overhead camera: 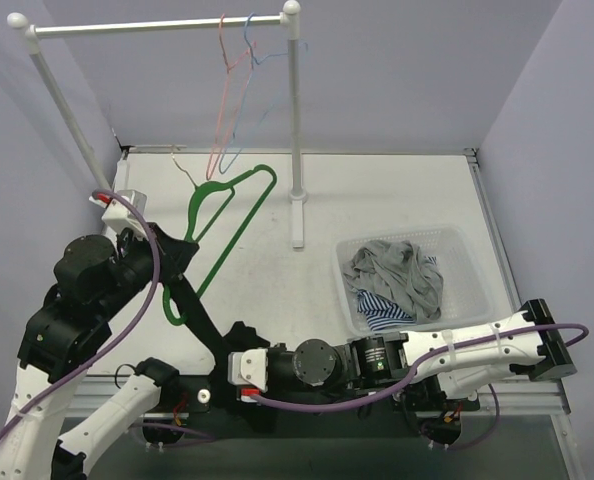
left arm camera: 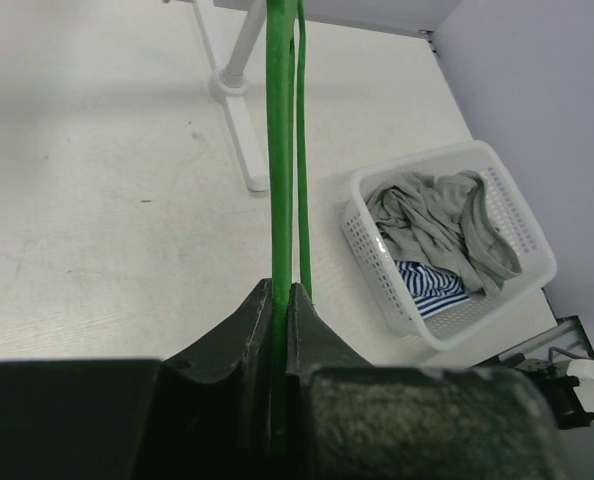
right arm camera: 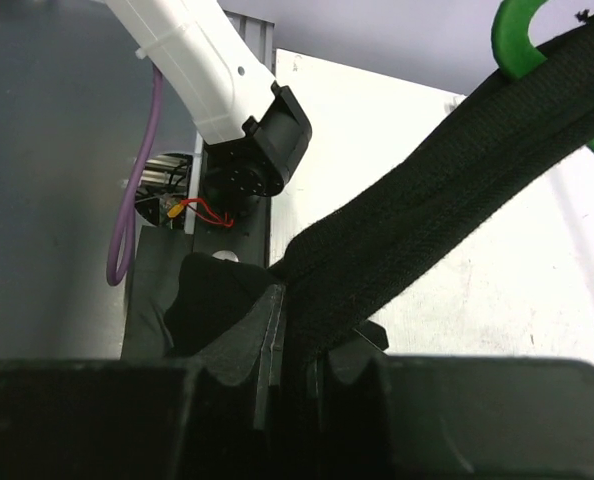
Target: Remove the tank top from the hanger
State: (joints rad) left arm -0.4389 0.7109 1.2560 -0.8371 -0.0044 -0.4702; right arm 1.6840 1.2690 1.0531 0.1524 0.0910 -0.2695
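My left gripper [overhead camera: 169, 256] is shut on a green hanger [overhead camera: 239, 225], holding it tilted above the table. In the left wrist view the hanger's rod [left arm camera: 280, 150] runs straight up out of the closed fingers of that gripper [left arm camera: 282, 292]. The black tank top [overhead camera: 191, 308] stretches as a taut strap from the hanger's lower end down to my right gripper [overhead camera: 225, 352]. The right wrist view shows that gripper [right arm camera: 302, 297] shut on the tank top's black fabric [right arm camera: 447, 190], which runs up to the hanger's green end [right arm camera: 522, 35]. The rest of the garment is hidden.
A white clothes rack [overhead camera: 295, 120] stands at the back, with thin red and blue wire hangers [overhead camera: 232, 90] on its bar. A white basket [overhead camera: 477, 262] at the right holds grey and striped clothes; the left wrist view shows this basket [left arm camera: 537, 250] too.
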